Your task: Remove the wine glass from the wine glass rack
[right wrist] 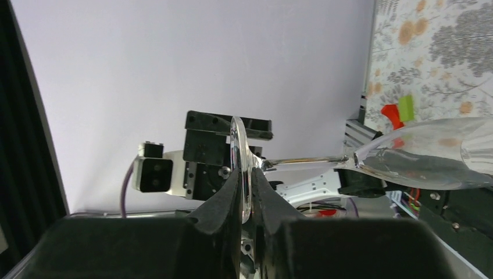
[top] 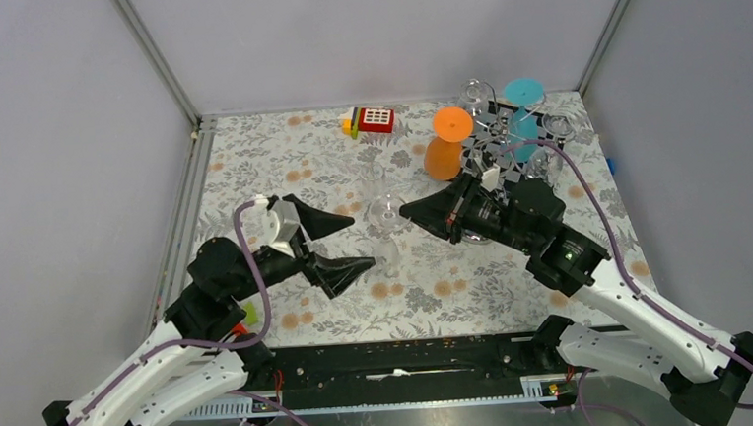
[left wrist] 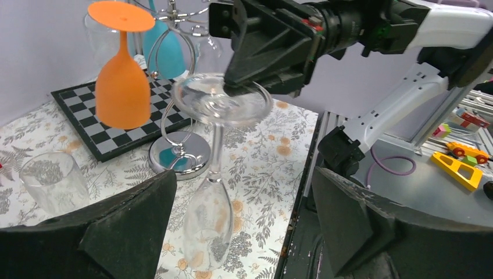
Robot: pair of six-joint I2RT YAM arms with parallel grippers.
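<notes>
A clear wine glass (top: 388, 227) hangs upside down above the floral table, away from the wine glass rack (top: 507, 144). My right gripper (right wrist: 243, 174) is shut on the glass's round foot (left wrist: 224, 102), with the stem and bowl (left wrist: 208, 226) pointing down. My left gripper (left wrist: 244, 192) is wide open. Its two black fingers (left wrist: 134, 221) stand on either side of the bowl without touching it. The rack's chrome ring base (left wrist: 180, 156) and curled arms show behind the glass.
An orange glass (top: 447, 141) and a teal glass (top: 522, 113) hang upside down at the rack, which stands in front of a checkered board (left wrist: 116, 119). A clear tumbler (left wrist: 55, 181) stands on the table to the left. A toy block (top: 372, 120) lies at the far edge.
</notes>
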